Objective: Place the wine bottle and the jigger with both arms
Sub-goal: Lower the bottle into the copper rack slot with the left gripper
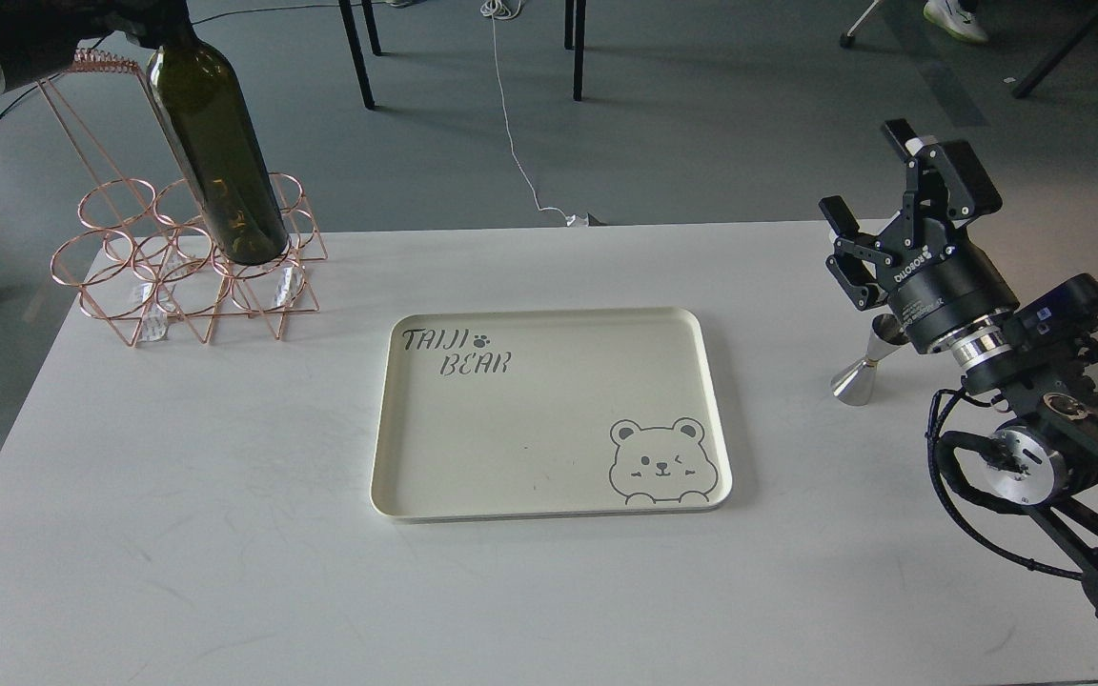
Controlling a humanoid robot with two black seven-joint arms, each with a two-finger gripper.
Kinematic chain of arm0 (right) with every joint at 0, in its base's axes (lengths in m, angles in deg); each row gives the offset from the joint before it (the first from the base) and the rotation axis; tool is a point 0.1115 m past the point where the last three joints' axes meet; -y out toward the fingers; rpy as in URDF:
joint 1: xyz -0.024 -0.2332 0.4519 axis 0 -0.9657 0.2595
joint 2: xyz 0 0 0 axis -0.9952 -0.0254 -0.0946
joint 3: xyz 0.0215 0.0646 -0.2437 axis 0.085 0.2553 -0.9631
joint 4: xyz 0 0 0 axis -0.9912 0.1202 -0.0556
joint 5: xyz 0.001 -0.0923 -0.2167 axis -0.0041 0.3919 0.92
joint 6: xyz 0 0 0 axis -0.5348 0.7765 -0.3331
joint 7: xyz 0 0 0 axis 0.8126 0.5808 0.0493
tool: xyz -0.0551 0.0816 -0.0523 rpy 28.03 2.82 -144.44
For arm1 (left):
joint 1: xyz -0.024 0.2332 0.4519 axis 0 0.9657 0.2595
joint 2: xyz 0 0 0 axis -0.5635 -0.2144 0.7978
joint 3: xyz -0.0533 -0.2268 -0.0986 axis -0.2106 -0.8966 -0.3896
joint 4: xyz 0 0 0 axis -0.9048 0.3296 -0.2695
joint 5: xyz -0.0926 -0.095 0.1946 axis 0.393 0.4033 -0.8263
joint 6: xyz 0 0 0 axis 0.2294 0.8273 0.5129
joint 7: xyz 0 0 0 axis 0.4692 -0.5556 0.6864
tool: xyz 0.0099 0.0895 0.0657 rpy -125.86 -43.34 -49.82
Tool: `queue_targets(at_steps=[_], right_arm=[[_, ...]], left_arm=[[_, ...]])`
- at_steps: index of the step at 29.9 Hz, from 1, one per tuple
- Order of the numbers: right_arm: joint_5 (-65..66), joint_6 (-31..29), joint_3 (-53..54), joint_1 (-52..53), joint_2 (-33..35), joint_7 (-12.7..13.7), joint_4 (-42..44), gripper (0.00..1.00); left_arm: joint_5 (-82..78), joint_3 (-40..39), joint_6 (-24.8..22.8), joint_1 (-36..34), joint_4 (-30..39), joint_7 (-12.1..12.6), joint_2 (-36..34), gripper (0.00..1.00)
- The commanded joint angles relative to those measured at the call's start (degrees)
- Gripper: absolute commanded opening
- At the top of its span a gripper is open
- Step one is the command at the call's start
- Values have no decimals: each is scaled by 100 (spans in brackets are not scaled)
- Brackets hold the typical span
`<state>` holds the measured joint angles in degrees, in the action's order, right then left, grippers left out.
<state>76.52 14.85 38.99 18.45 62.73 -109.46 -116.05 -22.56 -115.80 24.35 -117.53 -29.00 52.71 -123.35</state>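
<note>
The dark green wine bottle (pixel 220 152) hangs tilted at the far left, its base over the copper wire rack (pixel 182 267). Its neck runs into my left gripper (pixel 144 14) at the top left corner, which is shut on it and mostly cut off by the view's edge. The shiny steel jigger (pixel 864 373) stands on the table right of the cream tray (pixel 549 476). My right gripper (pixel 865 171) is open and empty, raised just above and behind the jigger, its wrist hiding just the edge of the jigger's upper cup.
The white table (pixel 177 534) carries the tray at the centre, printed with "TAIJI BEAR" and a bear face. The rack stands at the table's back left corner. Chair legs and a white cable (pixel 511 124) are on the floor beyond.
</note>
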Motion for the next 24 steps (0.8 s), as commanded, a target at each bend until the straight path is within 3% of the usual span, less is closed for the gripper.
queue_targets(at_steps=[1, 24], right_arm=[[35, 0, 0, -8, 0, 1, 3, 98], [44, 0, 18, -43, 0, 1, -6, 98]], left_arm=[[0, 0, -34, 4, -1, 0, 4, 14], [44, 202, 9, 31, -53, 0, 65, 16]])
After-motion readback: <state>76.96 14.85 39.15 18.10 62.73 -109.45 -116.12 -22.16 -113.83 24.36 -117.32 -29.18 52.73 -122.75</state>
